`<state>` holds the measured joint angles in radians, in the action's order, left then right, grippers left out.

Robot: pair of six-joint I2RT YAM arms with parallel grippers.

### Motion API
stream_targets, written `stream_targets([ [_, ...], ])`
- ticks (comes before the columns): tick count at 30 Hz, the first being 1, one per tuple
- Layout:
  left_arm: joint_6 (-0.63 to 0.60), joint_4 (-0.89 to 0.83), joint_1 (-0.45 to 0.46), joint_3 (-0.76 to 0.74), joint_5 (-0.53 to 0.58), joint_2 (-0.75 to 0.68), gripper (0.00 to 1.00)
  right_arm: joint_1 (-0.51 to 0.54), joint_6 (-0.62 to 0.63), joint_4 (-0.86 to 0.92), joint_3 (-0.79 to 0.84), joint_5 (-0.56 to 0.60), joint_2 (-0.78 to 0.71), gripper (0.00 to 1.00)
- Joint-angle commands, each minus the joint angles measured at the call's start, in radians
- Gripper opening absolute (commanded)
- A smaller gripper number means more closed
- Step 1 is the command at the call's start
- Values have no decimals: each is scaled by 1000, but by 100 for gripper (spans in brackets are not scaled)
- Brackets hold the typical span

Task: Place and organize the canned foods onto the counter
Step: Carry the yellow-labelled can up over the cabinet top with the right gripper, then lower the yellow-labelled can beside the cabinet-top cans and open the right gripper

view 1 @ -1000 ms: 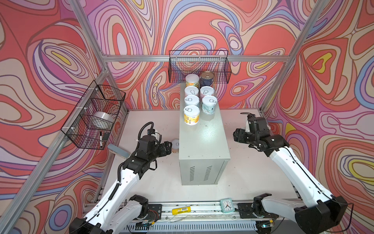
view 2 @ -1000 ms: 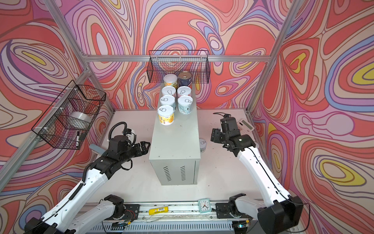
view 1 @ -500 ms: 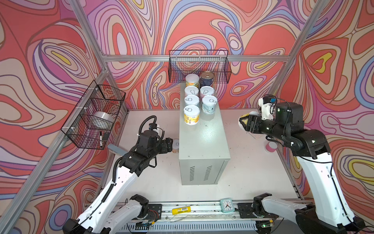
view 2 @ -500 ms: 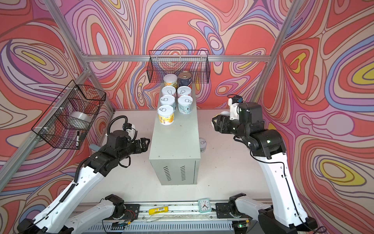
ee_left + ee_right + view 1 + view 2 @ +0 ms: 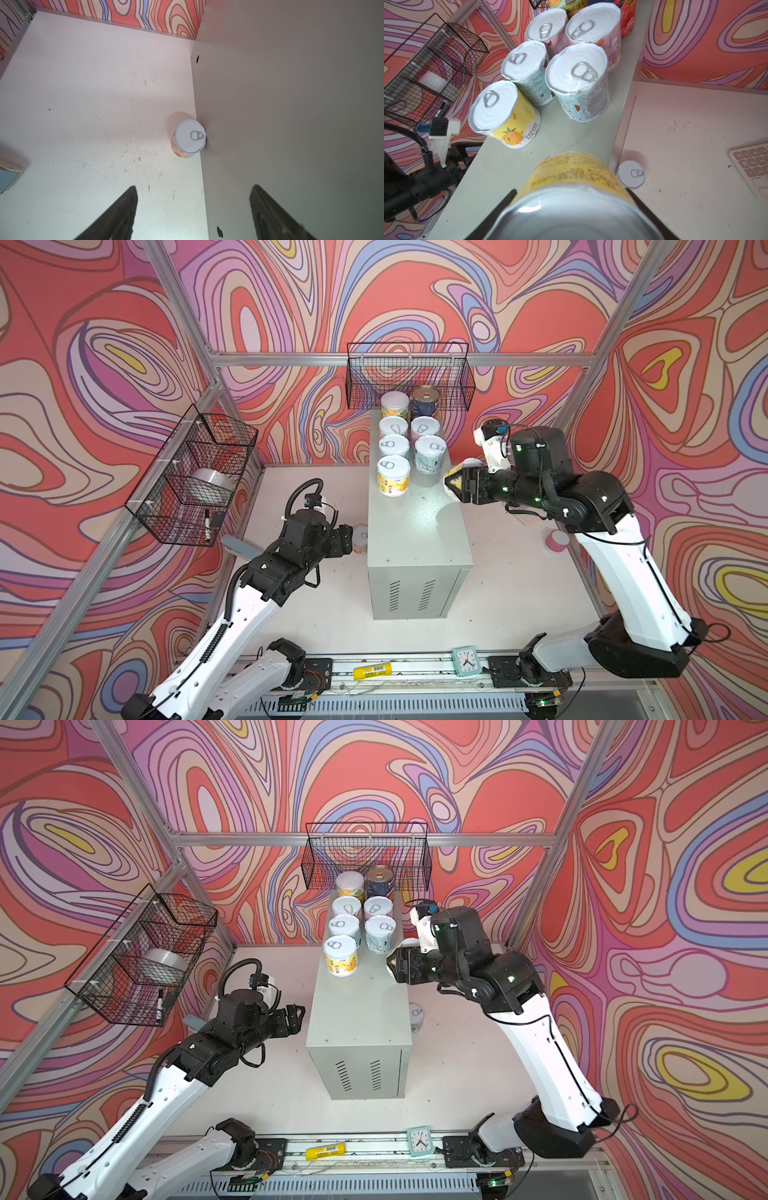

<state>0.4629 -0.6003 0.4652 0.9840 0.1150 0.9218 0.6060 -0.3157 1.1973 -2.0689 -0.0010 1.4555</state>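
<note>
Left of the grey box (image 5: 415,526), my left tool (image 5: 347,538) hangs well above the white table (image 5: 332,614) with its fingers spread and nothing between them. It points at the orange tin (image 5: 189,138), which stands upright on the table against the left wall of the box. In the left wrist view the tin seems to touch the wall or nearly so. I judge this makes the pick awkward, because one finger has almost no room on the wall side.

On top of the box, seven tins (image 5: 394,446) stand upright in two columns at the far end, close together. Labels of the same colour sit side by side: pink with pink, blue with blue. Nearest to me the standing yellow tin (image 5: 393,475) is alone, and the place to the right of it is free.

My right tool (image 5: 460,486) hovers over the right edge of the box, near that free place. Its fingers pinch the held tin (image 5: 571,170), which has a yellow label, so I believe it belongs in this gap. One silvery end of the tin faces the wrist camera, and I cannot tell whether it hangs straight.

Right of the box, a low tin (image 5: 415,1016) waits on the table just beside the wall. A pink tin (image 5: 558,541) stands farther right, next to the right arm.
</note>
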Motion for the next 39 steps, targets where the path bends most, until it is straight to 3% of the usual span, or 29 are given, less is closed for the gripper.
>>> stream_targets([
  [1, -15, -33, 4, 22, 26, -22, 85, 41, 24, -16, -66, 103, 19, 0],
  [8, -27, -34, 5, 18, 31, -30, 85, 107, 49, 35, -150, 172, 130, 0],
  [18, -25, -9, 4, -7, 30, -28, 85, 115, 65, 71, -207, 195, 214, 2],
  [20, -25, -5, 5, -11, 28, -28, 85, 117, 68, 79, -212, 197, 225, 16],
  [24, -24, 3, 5, -20, 30, -28, 85, 120, 69, 82, -212, 199, 238, 60],
  [27, -22, 11, 6, -27, 24, -26, 85, 124, 66, 74, -202, 189, 237, 78],
  [34, -23, 23, 5, -24, 11, -11, 85, 125, 59, 48, -200, 174, 239, 98],
  [39, -29, 21, 5, -9, 15, -10, 85, 126, 61, 50, -234, 184, 226, 98],
])
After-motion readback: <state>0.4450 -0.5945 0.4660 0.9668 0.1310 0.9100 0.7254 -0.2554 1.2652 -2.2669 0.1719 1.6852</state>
